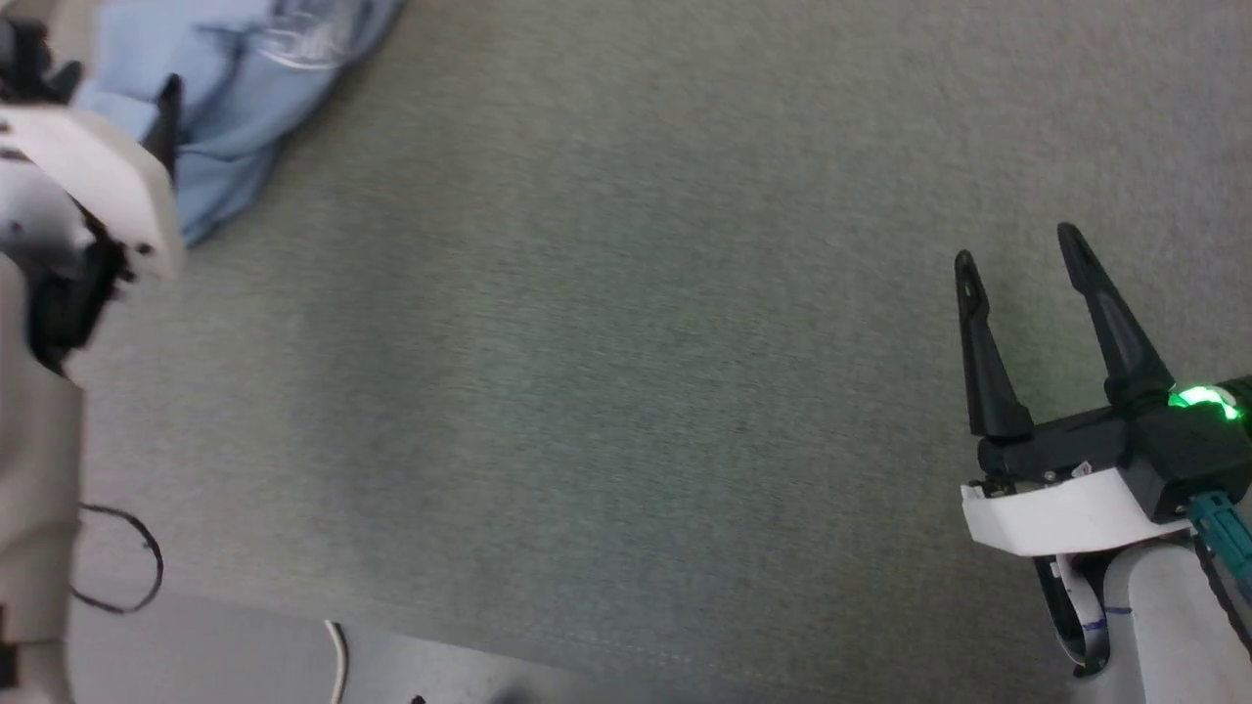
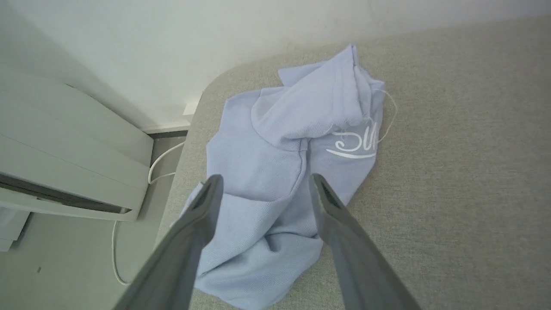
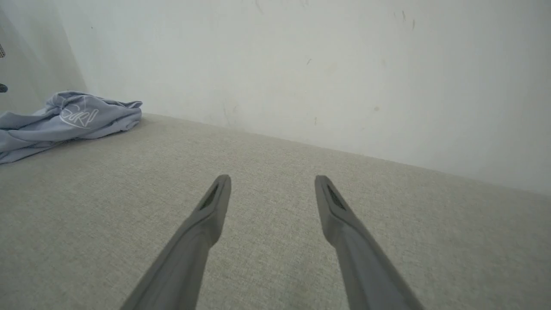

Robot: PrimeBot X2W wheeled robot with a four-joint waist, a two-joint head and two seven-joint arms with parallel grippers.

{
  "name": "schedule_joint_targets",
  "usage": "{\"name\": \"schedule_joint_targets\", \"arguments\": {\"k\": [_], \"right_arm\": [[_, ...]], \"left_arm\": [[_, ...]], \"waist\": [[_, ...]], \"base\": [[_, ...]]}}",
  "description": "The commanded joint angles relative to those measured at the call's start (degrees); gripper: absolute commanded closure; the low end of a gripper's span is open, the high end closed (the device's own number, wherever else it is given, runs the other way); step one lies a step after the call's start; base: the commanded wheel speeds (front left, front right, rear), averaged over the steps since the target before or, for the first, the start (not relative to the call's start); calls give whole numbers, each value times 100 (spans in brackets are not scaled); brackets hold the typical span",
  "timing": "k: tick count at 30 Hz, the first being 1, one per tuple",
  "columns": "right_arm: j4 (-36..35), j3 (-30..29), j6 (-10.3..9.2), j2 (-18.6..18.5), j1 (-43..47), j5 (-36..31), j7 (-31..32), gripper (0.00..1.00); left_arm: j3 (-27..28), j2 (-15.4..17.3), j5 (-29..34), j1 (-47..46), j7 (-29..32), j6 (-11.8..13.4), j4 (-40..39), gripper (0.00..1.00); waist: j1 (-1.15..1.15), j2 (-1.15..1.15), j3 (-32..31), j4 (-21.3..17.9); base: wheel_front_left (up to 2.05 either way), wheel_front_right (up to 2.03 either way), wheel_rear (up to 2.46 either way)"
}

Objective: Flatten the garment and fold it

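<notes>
Crumpled garment [image 2: 280,172] lies near the table [image 2: 452,193] corner; left gripper [image 2: 264,183] above it, spread wide, empty; right gripper [image 1: 1017,249] wide, well apart.

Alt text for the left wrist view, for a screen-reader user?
A crumpled light blue garment lies by the rounded corner of a grey fabric surface, white script partly visible on it. The left gripper, open, points at it, cloth showing between its two dark fingers. Beyond the edge are a white wall and a pale cabinet.
</notes>
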Motion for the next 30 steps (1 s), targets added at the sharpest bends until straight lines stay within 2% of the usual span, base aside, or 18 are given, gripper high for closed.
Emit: {"name": "schedule_joint_targets", "arguments": {"k": [1,8,13,14,15,16,20,23,25,30], "right_arm": [[-31,-13,-11,-9,-83,37,-1,0],[37,-5,-11,24,-149,110,-39,0],[179,-19,-11,43,-188,151,-66,0],[213,-13,-11,46,-195,159,-70,0],[249,-10,-11,48,-201,169,-74,0],[281,-11,-11,51,-205,176,-77,0],[358,-19,-11,55,-216,182,-82,0],[391,-57,-11,57,-216,182,-85,0],[423,-97,-11,58,-183,180,-86,0],[549,-199,-11,59,-41,187,-86,0]], "left_arm": [[-53,124,-85,-182,155,-46,119,0],[-389,726,-718,-795,903,-73,834,0],[-549,1101,-1142,-895,1012,-74,1420,0],[-557,1129,-1200,-890,985,-74,1517,22],[-577,1151,-1257,-878,948,-75,1593,88],[-602,1176,-1311,-863,900,-75,1654,100],[-579,1261,-1417,-863,557,-69,1806,100],[-537,1377,-1190,-929,-74,194,1959,100],[-469,1345,-1136,-999,-546,347,2018,100],[-351,1291,-1051,-1182,-1658,499,1980,100]], "waist": [[-3,0,821,-800],[-3,0,1041,-1029],[-3,0,1059,-1102],[-3,0,1044,-1108],[-3,0,1017,-1108],[-3,0,988,-1103],[-3,0,825,-1074],[-3,0,555,-1046],[-3,0,294,-1027],[-3,0,-462,-1032]], "base": [[0,0,0],[0,0,0],[0,0,0],[0,0,0],[0,0,0],[0,0,0],[0,0,0],[0,0,0],[0,0,0],[0,0,0]]}}
